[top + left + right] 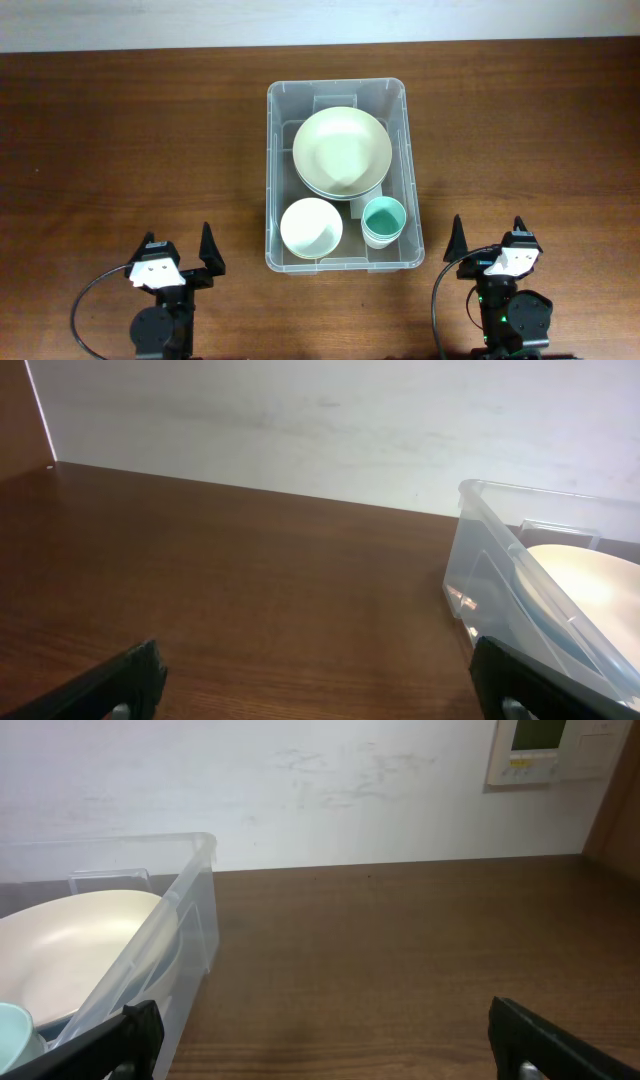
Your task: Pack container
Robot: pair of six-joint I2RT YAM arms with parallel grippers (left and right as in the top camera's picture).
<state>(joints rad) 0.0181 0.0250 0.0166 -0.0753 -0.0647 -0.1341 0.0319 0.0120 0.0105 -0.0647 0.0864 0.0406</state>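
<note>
Flanking the container [270,170] at its near side, left gripper [180,248] and right gripper [488,236] stand spread wide, holding nothing. The container sits mid-counter [120,130] with a big bowl [341,150], small bowl [311,227] and cup [383,220] inside. Packing looks finished, so no grasp seems called for. Only overhead shows the small bowl; the wrist views catch the container and big bowl.

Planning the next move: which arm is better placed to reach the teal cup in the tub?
Right, probably. The teal cup sits in the near right corner of the container, closest to the open right tool; the left tool is farther.
</note>
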